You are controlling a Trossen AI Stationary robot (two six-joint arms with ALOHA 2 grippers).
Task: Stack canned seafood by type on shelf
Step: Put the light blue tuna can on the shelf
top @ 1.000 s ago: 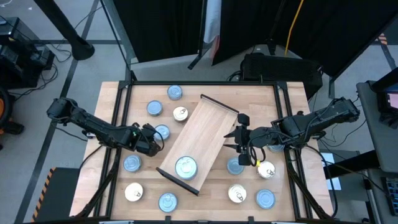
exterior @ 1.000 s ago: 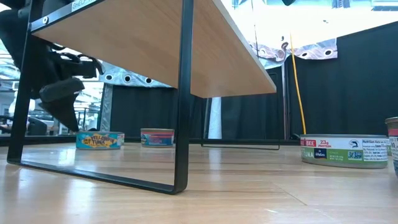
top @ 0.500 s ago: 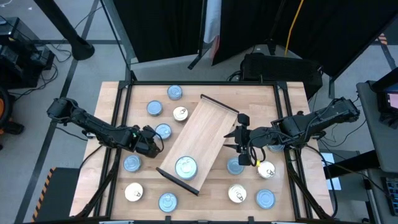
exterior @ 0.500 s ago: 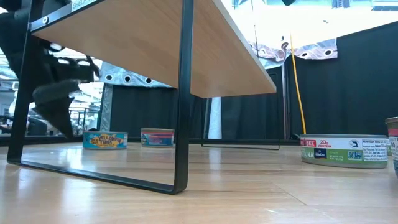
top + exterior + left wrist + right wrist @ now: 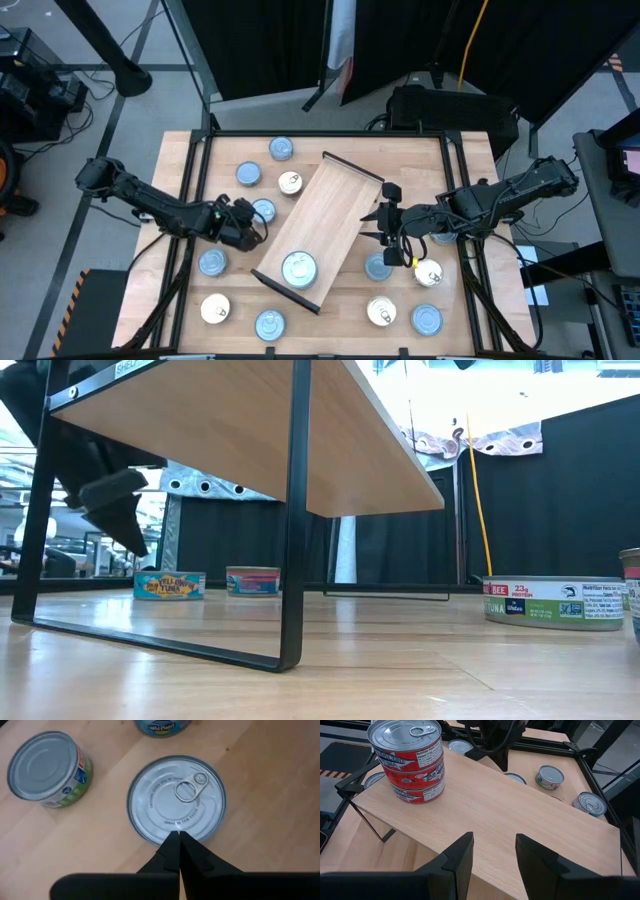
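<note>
shelf (image 5: 322, 226) – diagonal mid-table | stacked tins (image 5: 299, 268) – on its near end | loose tins (image 5: 247, 174) around

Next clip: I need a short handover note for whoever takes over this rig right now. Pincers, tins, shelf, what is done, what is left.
Left pincer: shut, empty, just above a silver pull-tab tin on the table beside the shelf's left edge.
Right pincer: open, empty, at the right edge of the long light wooden shelf.
Done: one stack of three red-labelled tins stands at the shelf's near end.
Left: the other flat round tins, blue-topped and pale-topped, lie scattered on the butcher-block tabletop around the shelf, unsorted.
</note>
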